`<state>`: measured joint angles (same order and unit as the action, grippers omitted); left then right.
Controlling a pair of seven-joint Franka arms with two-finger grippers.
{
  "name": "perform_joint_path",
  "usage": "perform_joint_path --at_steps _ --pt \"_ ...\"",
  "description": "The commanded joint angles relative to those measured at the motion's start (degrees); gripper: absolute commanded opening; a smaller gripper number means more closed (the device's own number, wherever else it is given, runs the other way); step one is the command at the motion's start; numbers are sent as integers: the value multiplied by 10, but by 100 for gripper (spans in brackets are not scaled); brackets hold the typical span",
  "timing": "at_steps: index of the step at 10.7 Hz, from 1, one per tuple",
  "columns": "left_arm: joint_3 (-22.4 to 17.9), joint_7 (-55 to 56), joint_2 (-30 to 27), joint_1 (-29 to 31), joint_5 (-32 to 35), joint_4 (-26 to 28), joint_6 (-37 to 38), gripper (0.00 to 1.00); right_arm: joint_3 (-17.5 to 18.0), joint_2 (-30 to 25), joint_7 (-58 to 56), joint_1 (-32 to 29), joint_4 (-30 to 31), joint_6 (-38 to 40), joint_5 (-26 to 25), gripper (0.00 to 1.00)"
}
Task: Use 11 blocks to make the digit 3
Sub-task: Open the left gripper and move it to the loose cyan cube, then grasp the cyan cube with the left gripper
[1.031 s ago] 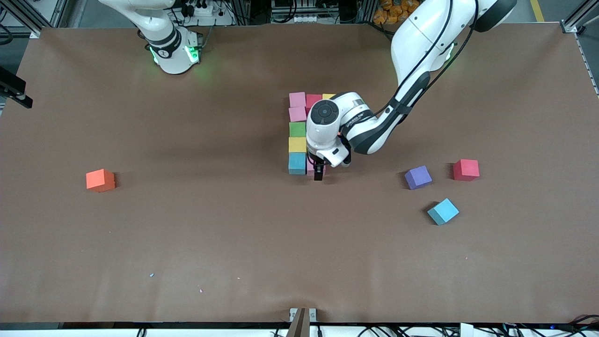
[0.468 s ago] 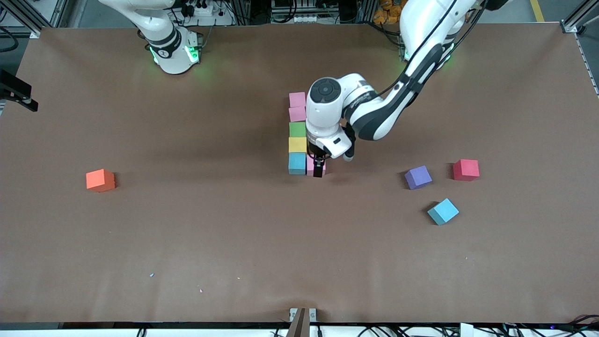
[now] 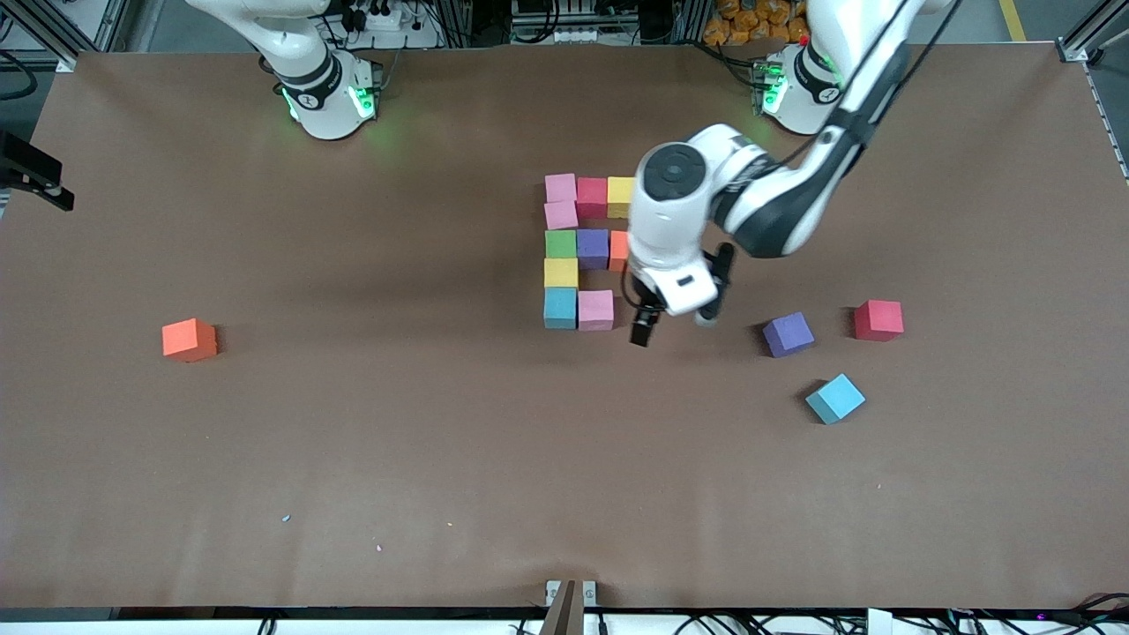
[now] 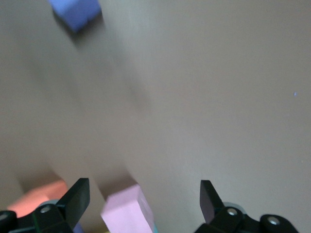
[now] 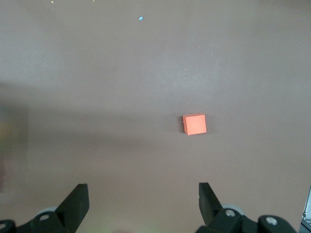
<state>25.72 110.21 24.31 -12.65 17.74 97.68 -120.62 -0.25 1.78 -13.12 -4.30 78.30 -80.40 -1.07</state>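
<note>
Beside the unfinished digit 3 (image 3: 586,251) at mid-table, the left gripper (image 3: 643,332) hung spread and empty, the right gripper (image 5: 141,204) waiting spread too; the nearby loose purple cube (image 3: 788,334) looked light, soft foam, best pinched across flat opposite faces.

Brown table (image 3: 353,441) carries scattered and grouped blocks (image 3: 578,256).

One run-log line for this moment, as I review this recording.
left gripper: open, empty, beside pink block | right gripper: open, waiting | digit 3: one block short | loose: four blocks
</note>
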Motion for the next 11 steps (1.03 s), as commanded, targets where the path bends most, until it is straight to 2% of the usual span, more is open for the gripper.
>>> perform_joint_path --at_steps 1,4,6,11 --pt "1 -134 -31 39 -26 -1 62 100 12 -9 -1 -6 -10 2 5 100" --pt "-1 -339 -31 93 -19 -1 89 100 18 -6 1 -6 -5 -2 8 100" --pt "-2 -430 -39 140 -16 -3 100 100 16 -5 33 -9 0 2 33 100" --pt "-2 -712 -45 256 -15 -8 117 100 16 -8 41 -9 1 13 31 100"
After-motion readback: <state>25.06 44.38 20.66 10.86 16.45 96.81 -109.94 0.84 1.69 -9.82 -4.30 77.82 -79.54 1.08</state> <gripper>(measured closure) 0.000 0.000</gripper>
